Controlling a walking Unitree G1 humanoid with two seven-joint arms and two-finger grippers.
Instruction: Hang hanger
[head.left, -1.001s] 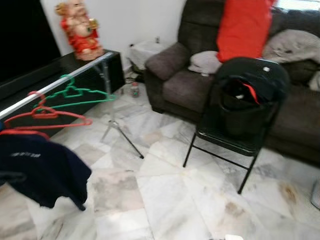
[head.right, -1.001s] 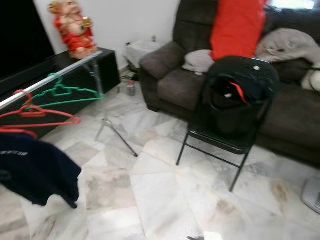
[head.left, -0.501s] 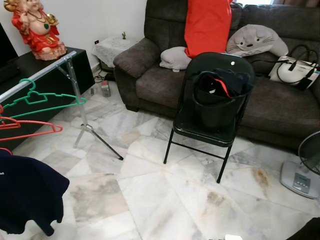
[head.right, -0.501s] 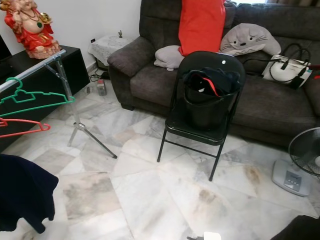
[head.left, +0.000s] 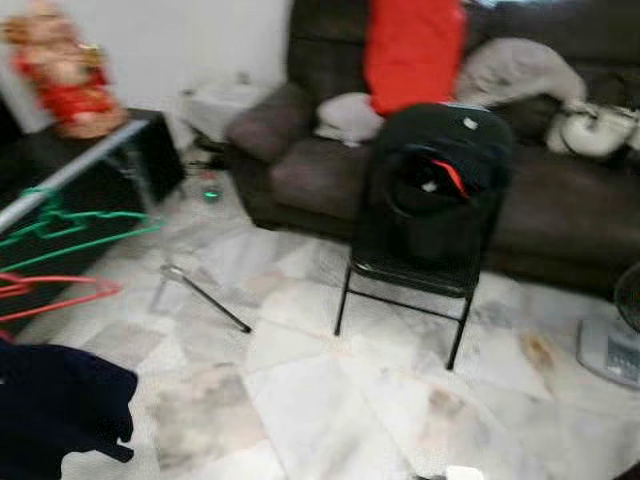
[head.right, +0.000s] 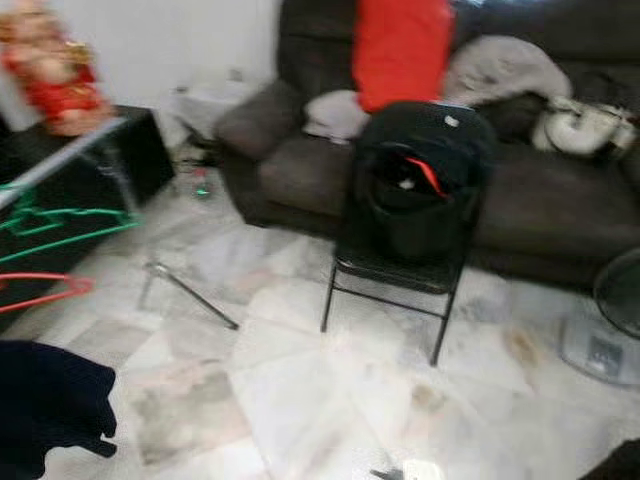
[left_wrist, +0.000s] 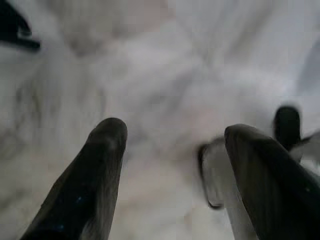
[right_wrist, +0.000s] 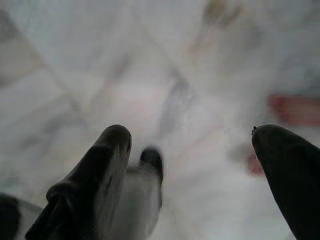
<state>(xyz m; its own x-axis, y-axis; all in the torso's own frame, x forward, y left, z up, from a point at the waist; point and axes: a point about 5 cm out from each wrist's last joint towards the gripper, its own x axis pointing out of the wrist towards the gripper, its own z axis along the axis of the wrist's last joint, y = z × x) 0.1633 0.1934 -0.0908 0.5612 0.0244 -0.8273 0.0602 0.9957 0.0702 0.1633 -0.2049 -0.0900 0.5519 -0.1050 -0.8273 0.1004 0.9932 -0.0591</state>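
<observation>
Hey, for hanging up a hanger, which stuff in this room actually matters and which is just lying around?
For the job:
- clothes rail
- green hanger on the rail
- red hanger on the rail
- left gripper and right gripper, both open over the floor, holding nothing

Just lying about:
- black folding chair
- sofa
- red figurine
- fan

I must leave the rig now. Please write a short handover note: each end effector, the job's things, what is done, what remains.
Left end effector: open, empty, over the marble floor.
Right end effector: open, empty, also over the floor.
Clothes rail at the robot's left carries a green hanger, a red hanger and a dark garment.
Black bucket of clothes sits on the folding chair ahead.
Done: nothing in hand yet.
Left: pick up a hanger and hang it.
</observation>
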